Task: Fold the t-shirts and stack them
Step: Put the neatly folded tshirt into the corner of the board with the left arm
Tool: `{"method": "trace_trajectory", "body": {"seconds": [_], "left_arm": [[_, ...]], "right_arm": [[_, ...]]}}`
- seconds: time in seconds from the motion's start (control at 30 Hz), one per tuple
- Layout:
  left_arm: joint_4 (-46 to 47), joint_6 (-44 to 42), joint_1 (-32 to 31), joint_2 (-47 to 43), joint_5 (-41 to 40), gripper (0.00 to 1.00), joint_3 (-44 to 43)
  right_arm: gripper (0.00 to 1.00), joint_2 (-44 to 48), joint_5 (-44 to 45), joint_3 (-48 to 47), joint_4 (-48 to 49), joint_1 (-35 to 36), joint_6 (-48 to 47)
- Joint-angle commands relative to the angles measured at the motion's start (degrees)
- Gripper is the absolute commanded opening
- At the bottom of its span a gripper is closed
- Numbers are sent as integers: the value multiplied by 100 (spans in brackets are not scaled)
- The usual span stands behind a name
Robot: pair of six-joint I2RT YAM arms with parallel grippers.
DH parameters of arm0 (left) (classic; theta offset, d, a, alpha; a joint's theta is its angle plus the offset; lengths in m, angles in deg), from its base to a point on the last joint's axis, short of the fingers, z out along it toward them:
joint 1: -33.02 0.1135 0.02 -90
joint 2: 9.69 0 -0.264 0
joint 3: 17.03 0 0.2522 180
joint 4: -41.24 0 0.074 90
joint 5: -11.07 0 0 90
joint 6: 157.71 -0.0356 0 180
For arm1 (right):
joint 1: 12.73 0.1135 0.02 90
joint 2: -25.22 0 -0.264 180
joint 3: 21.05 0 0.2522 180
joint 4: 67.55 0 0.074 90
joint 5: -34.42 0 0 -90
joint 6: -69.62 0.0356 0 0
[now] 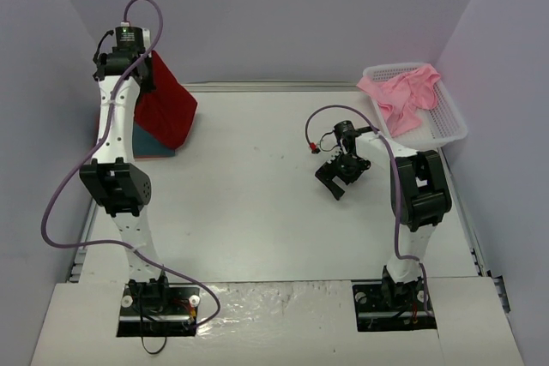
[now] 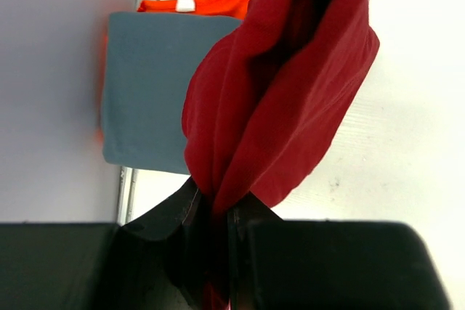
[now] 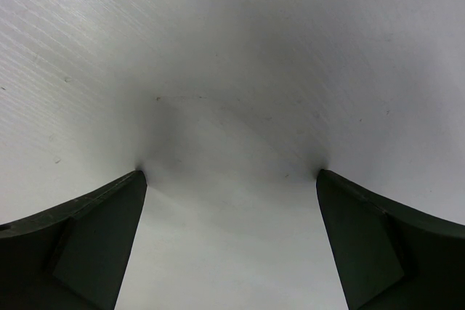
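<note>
This is a robot test cell in a lab, not a home. A bare white tabletop (image 1: pixel 274 203) is boxed in by plain pale walls (image 1: pixel 283 15) on three sides. Two robot arms (image 1: pixel 116 152) are bolted at its near edge, with loose purple cables (image 1: pixel 60 203) looping from them.

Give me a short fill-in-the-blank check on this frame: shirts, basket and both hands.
1. The left hand is shut on the ____ shirt.
2. The pink shirt lies in the white ____.
3. The right hand is open and holds ____.
4. In the left wrist view, the teal shirt lies on top of the ____ one.

Missing words: dark red; basket; nothing; orange
</note>
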Motion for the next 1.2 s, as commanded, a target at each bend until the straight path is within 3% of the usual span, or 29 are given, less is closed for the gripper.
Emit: {"method": "trace_trajectory", "body": {"seconds": [0.0,0.33,0.53,1.17], "left_arm": [[418,-149,107,-155,-233,2,-223],[594,-491,152,39,-277,3,-320],[971,-685,178,224,-522,2,75],[1333,-949,845,479,-681,2,251]], "right_arm": [[100,-1061,776,610,-35,-72,-183],[100,-1158,811,636,-35,-107,-175],[100,-1202,829,645,-43,-186,-175],[100,-1387,776,584,-96,-230,-139]]}}
